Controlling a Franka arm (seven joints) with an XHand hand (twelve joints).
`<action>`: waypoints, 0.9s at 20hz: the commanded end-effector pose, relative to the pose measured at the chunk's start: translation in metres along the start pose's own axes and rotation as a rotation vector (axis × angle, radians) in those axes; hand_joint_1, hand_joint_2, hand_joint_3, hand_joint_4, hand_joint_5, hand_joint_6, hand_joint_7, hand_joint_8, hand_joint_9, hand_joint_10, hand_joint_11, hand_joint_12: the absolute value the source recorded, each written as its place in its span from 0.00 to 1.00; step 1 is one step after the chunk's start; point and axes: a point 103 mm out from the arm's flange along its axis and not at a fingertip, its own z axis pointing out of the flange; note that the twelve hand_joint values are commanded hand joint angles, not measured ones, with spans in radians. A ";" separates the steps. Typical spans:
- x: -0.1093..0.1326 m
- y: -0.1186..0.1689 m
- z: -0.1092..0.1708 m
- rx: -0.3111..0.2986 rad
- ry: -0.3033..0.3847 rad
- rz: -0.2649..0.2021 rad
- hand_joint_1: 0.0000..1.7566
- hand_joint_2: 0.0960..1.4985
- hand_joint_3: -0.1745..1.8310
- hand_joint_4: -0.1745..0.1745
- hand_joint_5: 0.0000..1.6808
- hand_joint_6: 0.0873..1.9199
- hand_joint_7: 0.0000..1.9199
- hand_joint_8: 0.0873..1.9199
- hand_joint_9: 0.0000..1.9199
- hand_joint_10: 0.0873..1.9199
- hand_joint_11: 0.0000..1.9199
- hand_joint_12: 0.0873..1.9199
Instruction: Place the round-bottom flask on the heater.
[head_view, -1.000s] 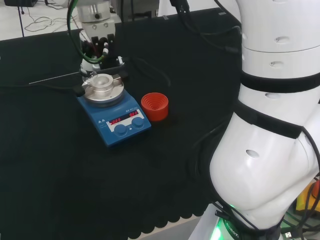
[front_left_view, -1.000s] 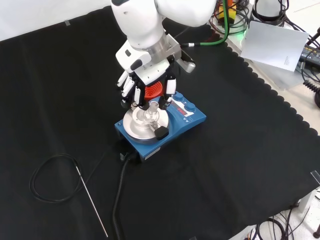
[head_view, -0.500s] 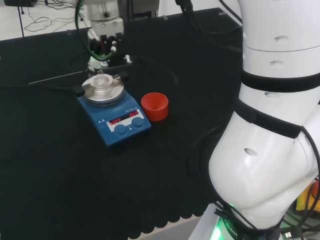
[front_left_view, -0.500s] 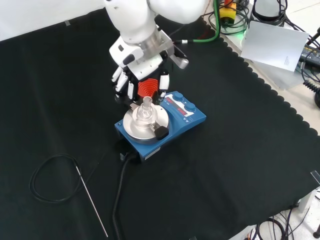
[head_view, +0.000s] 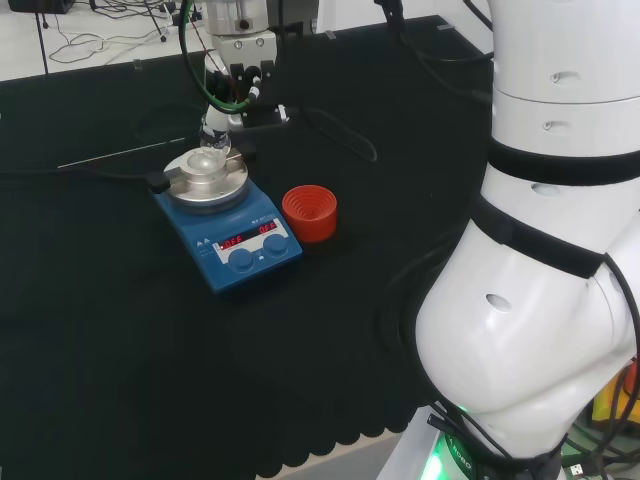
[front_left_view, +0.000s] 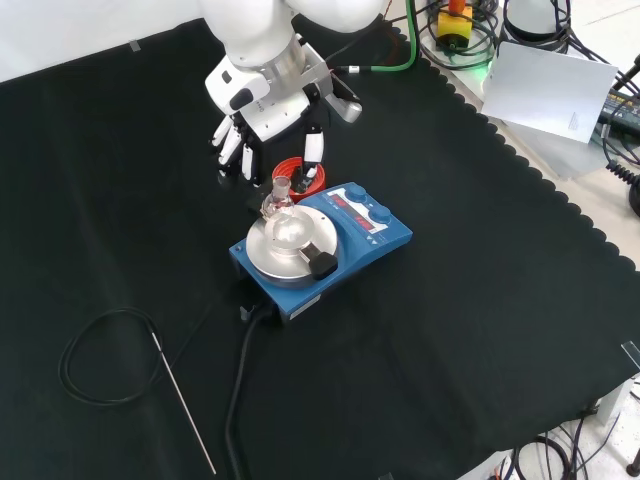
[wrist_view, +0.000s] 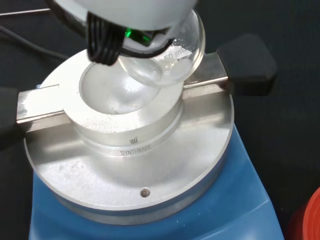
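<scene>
In the wrist view, a blurred white part of the robot hand (wrist_view: 130, 15) covers the neck and upper bulb of the round-bottom flask (wrist_view: 172, 62). The heater (wrist_view: 150, 210) runs off that picture's lower edge, and the red stand (wrist_view: 307, 222) shows as a sliver. In the head view the flask is too faint to outline.

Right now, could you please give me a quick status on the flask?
Robot hand holding the flask by the neck. Round-bottom flask tilted over the edge of the heater block. Red stand beside the heater, nothing in the way.
</scene>
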 end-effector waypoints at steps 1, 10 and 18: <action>0.002 0.000 0.001 0.004 0.006 -0.011 0.64 0.39 0.46 0.74 0.72 0.40 0.23 0.34 0.35 0.28 0.23 0.67; 0.012 -0.003 -0.008 -0.009 -0.001 -0.020 0.64 0.39 0.46 0.74 0.72 0.40 0.23 0.34 0.35 0.28 0.23 0.67; 0.017 -0.003 0.001 0.003 -0.009 -0.025 0.64 0.39 0.46 0.74 0.72 0.40 0.22 0.34 0.35 0.28 0.23 0.67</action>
